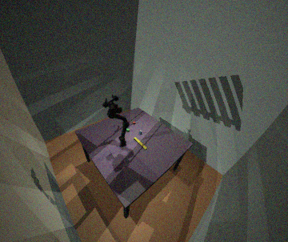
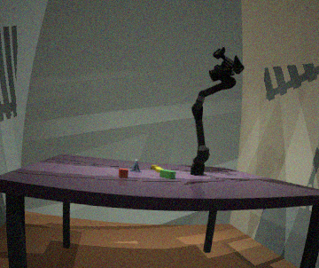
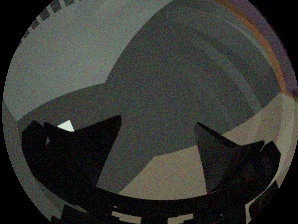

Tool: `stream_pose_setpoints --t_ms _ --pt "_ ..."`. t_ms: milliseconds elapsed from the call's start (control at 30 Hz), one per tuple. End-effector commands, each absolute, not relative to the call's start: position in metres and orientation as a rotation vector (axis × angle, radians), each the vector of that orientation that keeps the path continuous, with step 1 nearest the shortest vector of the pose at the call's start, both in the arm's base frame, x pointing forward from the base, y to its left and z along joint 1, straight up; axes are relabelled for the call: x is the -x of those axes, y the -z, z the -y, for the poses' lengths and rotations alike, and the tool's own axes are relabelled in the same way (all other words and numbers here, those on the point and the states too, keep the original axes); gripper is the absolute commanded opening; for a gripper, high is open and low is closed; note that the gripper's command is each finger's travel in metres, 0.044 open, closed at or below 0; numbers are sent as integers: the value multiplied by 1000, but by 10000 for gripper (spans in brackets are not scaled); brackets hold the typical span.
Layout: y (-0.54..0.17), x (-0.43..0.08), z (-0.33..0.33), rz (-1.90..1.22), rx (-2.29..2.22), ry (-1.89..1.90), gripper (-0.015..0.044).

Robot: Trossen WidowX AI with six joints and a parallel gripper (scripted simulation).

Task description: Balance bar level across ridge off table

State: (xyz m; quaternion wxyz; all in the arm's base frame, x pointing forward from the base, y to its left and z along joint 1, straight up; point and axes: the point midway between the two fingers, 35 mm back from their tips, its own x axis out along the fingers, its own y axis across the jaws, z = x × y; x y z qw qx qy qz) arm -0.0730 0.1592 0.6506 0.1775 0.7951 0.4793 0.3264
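Note:
The yellow bar (image 1: 140, 143) (image 2: 156, 168) lies on the purple table (image 1: 159, 160) (image 2: 83, 187). In the exterior view it is partly hidden behind a green block. The small blue-grey ridge (image 1: 141, 132) (image 2: 136, 167) stands on the table apart from the bar, with nothing resting on it. My gripper (image 1: 110, 99) (image 2: 230, 55) (image 3: 158, 123) is raised high above the table, well away from bar and ridge, and points upward. Its fingers are wide apart with nothing between them. The wrist view shows mostly walls, with neither bar nor ridge in it.
A green block (image 1: 128, 130) (image 2: 167, 174) lies near the arm's base. A red block (image 1: 134, 123) (image 2: 123, 173) sits on the table beyond the ridge from the bar in the top view. The arm's base stands on the table beside the bar. Walls surround the table.

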Motion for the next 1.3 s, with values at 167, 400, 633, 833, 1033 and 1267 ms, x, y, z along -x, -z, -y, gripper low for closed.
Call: stream_pose_setpoints --t_ms 167,400,633,833,1033,1267 --pt "-652 68 -163 -1272 -2289 -942 315" --pt "-656 63 -171 -1064 -2253 -1020 315" --pt "-659 60 -180 -866 -2175 -1082 315" --pt "-660 59 -192 -676 -2049 -1126 315" --pt "-660 56 -204 -499 -1913 -1150 315" --pt "-658 50 -220 -313 -1752 -1154 315"
